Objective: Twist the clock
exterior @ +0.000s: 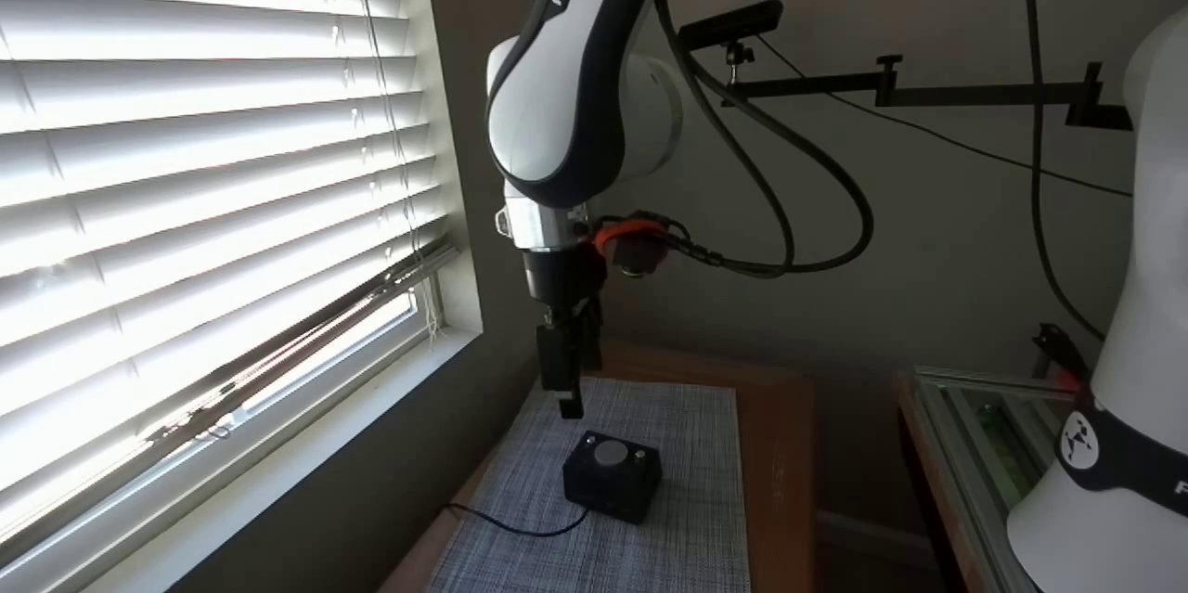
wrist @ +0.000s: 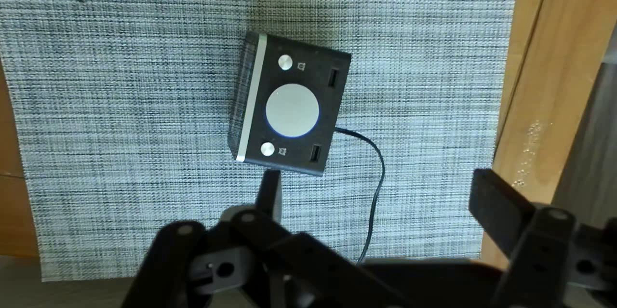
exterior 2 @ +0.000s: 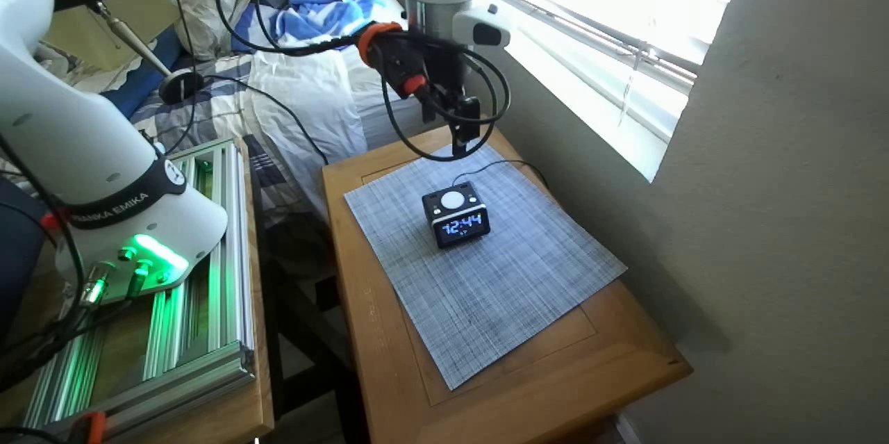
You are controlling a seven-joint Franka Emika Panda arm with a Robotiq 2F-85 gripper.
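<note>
Clock point(exterior 2: 456, 216) stands upright on a grey woven mat point(exterior 2: 479, 312), which lies on the wooden table point(exterior 2: 604, 354); I see it set slightly askew to the mat's edges, a thin dark cord point(wrist: 382, 173) curving away from its back. My gripper point(wrist: 377, 178) hangs above the mat, apart from the clock, its fingers point(wrist: 499, 204) released and spread wide; in the wrist view, cord and mat show between them. From above I make out a pale round disc point(wrist: 292, 110) on the clock's top, with a small silver button point(wrist: 285, 62) near either side. In an exterior view its display point(exterior 2: 461, 225) reads 12:44. White blinds point(exterior: 213, 101) hang beside the table, and my base point(exterior 2: 198, 225) stands on a metal frame point(exterior 2: 233, 291) nearby.
</note>
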